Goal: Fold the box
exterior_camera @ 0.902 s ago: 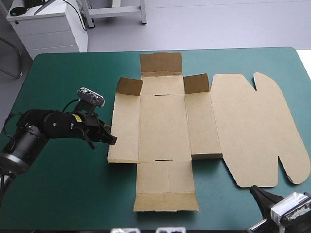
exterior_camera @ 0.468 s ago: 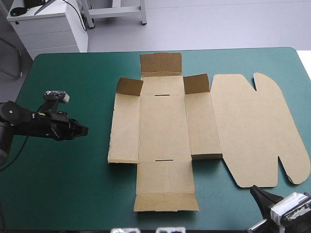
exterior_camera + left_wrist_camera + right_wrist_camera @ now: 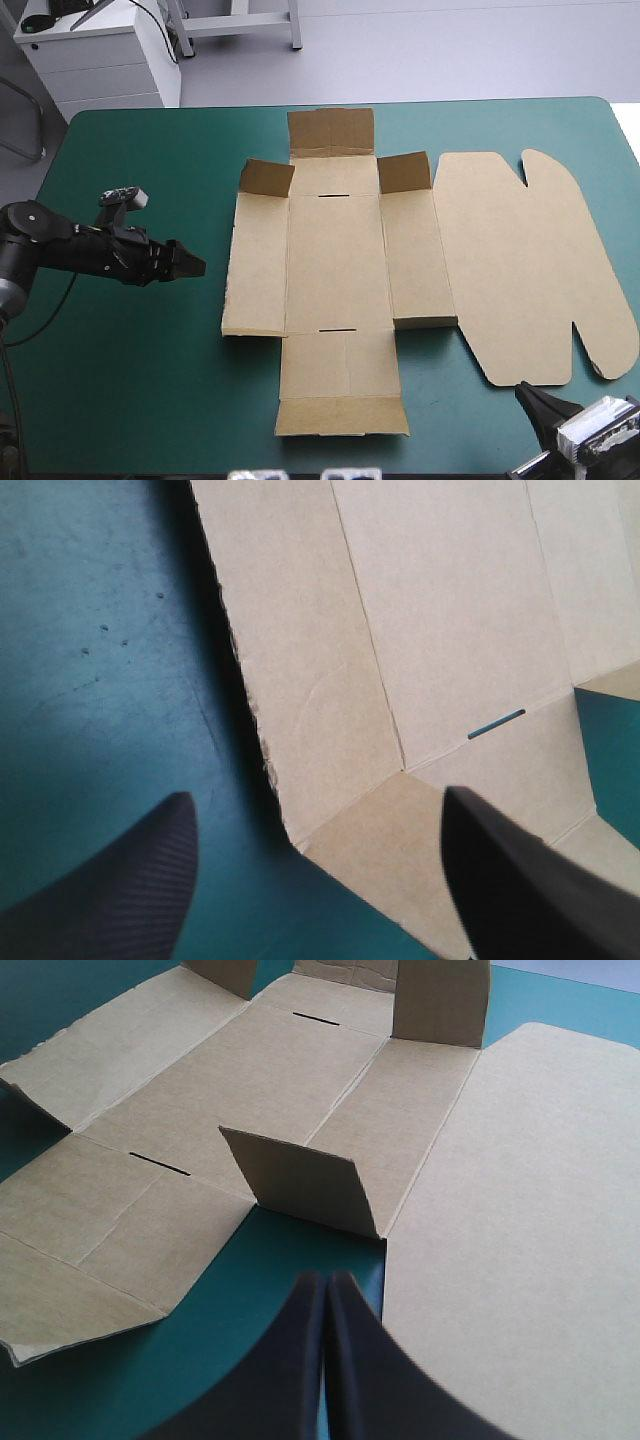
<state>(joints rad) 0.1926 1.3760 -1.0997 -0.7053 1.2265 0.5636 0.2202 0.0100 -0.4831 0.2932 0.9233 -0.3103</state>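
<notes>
The box (image 3: 338,262) lies flat mid-table (image 3: 130,390), long axis crosswise, lid rightward, corner flaps raised, with the left gripper (image 3: 192,262), fingers spread, near its left edge and the right gripper (image 3: 325,1282), fingers pressed together, at its front.

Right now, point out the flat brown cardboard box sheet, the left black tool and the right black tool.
flat brown cardboard box sheet (image 3: 338,255): high view, its middle panel.
left black tool (image 3: 192,258): high view, between its open fingertips.
right black tool (image 3: 325,1282): right wrist view, where its shut fingertips meet.
</notes>
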